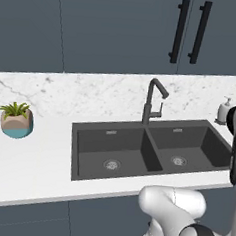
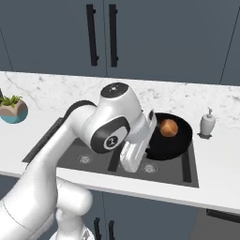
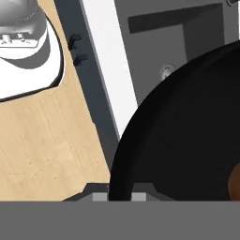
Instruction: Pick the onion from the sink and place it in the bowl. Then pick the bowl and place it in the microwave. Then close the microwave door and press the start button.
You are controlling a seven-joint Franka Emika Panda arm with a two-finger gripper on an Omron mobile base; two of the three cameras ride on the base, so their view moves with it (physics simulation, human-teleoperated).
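The black bowl (image 2: 174, 140) hangs tilted above the right basin of the dark grey sink (image 2: 84, 151), with the orange-brown onion (image 2: 168, 127) lying inside it. My gripper (image 3: 118, 197) is shut on the bowl's near rim, which runs between the two fingertips (image 3: 98, 198). In the hand view the bowl (image 3: 187, 140) covers the right half, and a brown sliver of the onion (image 3: 236, 183) shows at the right edge. In the left base view both basins of the sink (image 1: 137, 151) hold nothing. The microwave and its door are out of view.
A dark curved faucet (image 1: 152, 100) stands behind the sink's divider. A white soap dispenser (image 2: 207, 123) sits on the counter right of the sink, and a potted plant (image 1: 17, 119) far to the left. Dark cabinets with black handles (image 2: 93, 35) hang above.
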